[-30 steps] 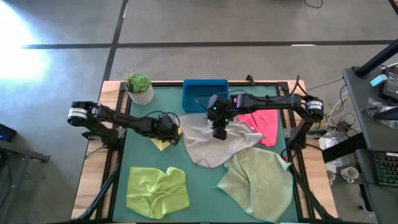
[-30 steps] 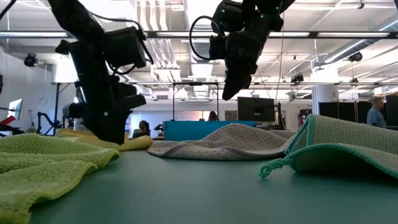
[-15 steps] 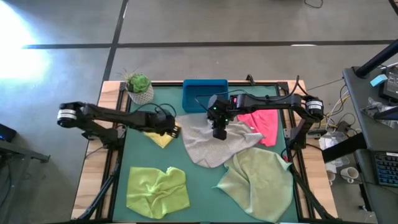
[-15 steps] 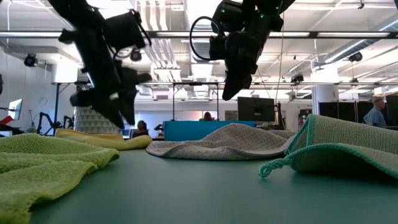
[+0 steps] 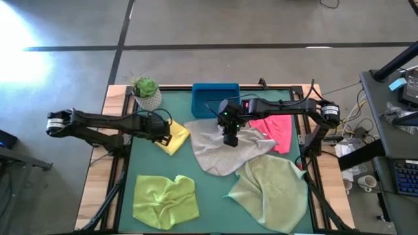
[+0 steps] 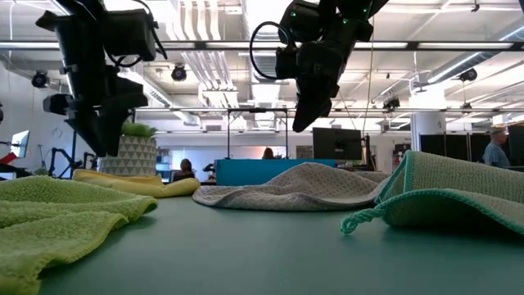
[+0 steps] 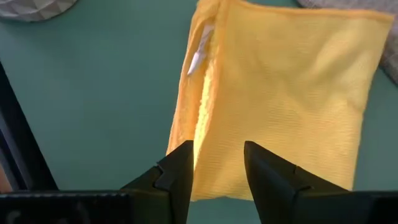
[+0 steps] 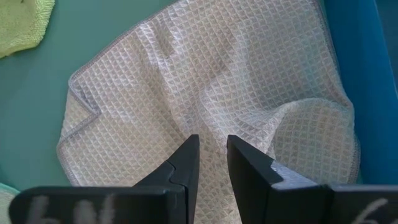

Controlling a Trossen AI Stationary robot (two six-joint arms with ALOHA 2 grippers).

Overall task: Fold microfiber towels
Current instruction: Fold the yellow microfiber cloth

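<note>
The yellow towel (image 5: 176, 138) lies folded flat on the green mat, and in the left wrist view (image 7: 280, 93) one folded edge shows doubled layers. My left gripper (image 7: 217, 167) hovers open above its left end (image 5: 166, 134), touching nothing. The light grey towel (image 5: 222, 151) lies rumpled at mid-table. My right gripper (image 8: 211, 163) hangs above it (image 6: 300, 123), open by a narrow gap with nothing between the fingers. The pink towel (image 5: 274, 130) lies at the right, the lime green towel (image 5: 164, 199) at the near left, and the sage green towel (image 5: 271, 192) at the near right.
A blue tray (image 5: 215, 99) stands at the far edge behind the grey towel. A potted plant (image 5: 146, 93) sits at the far left corner. Bare mat shows between the lime towel and the grey one (image 5: 209, 192).
My left gripper has risen off the yellow towel and drawn back toward the table's left edge, its fingers staying open. The yellow towel stays folded on the mat and shows more fully now. My right gripper has kept still.
</note>
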